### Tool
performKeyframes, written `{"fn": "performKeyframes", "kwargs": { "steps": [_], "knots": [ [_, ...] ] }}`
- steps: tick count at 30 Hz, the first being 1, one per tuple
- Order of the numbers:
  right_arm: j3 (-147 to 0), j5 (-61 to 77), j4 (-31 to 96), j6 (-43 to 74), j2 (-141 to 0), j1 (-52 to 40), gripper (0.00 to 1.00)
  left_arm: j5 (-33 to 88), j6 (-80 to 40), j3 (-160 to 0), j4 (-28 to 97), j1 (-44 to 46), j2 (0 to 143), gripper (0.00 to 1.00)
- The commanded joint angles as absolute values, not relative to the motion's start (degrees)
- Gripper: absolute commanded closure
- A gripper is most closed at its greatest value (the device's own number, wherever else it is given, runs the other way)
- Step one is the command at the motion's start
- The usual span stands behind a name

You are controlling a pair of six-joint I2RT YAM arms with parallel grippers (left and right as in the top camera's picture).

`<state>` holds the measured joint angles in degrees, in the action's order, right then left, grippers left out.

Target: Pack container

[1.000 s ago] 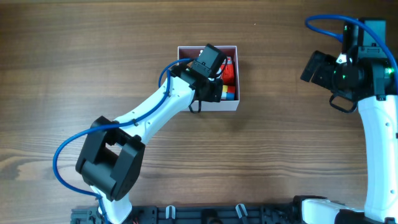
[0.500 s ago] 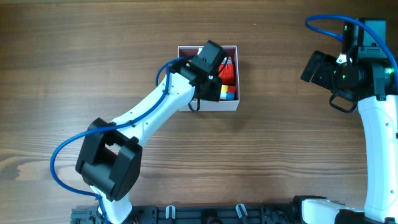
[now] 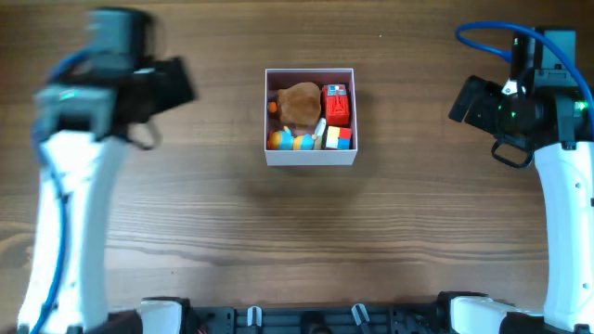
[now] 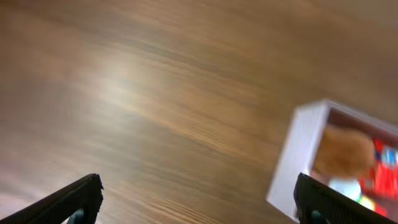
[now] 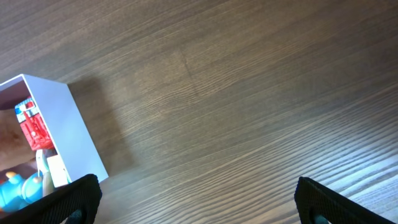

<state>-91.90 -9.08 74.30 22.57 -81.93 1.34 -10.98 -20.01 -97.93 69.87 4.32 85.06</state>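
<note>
The container (image 3: 311, 159), a square white box, sits mid-table. Inside it lie a brown plush (image 3: 300, 104), a red toy (image 3: 336, 105), a coloured cube (image 3: 341, 137) and small blue and orange toys (image 3: 286, 140). My left gripper (image 3: 178, 86) is blurred at the far left, well away from the box. In the left wrist view the left gripper (image 4: 198, 202) is open over bare wood, with the container (image 4: 297, 158) to its right. My right gripper (image 3: 466, 100) hangs at the right. The right wrist view shows that gripper (image 5: 198, 202) open and empty, the container (image 5: 71, 134) at the left.
Brown wooden tabletop (image 3: 418, 232) lies all around the box. Both white arms rise from the mounts at the near edge, the left arm (image 3: 70, 213) along the left side and the right arm (image 3: 566, 213) along the right side.
The left arm has swung from over the container to the far left, and its gripper has opened. The brown plush now lies uncovered in the box. The right arm has not moved.
</note>
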Motion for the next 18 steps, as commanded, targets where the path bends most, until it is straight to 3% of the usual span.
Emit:
{"fn": "performKeyframes", "kwargs": {
  "steps": [1,6,18],
  "knots": [
    [-91.90,-9.43,74.17,21.85,-82.19,1.58,0.00,-5.28,-19.92,-98.70,70.41,-5.85,79.94,0.00],
    [-91.90,-9.43,74.15,21.85,-82.19,1.58,0.00,-4.95,-19.92,-98.70,70.43,-10.22,79.50,0.00],
    [-91.90,-9.43,74.13,21.85,-78.56,1.02,0.01,-4.95,-19.92,-98.70,70.78,-10.31,79.50,0.00]
  ]
}}
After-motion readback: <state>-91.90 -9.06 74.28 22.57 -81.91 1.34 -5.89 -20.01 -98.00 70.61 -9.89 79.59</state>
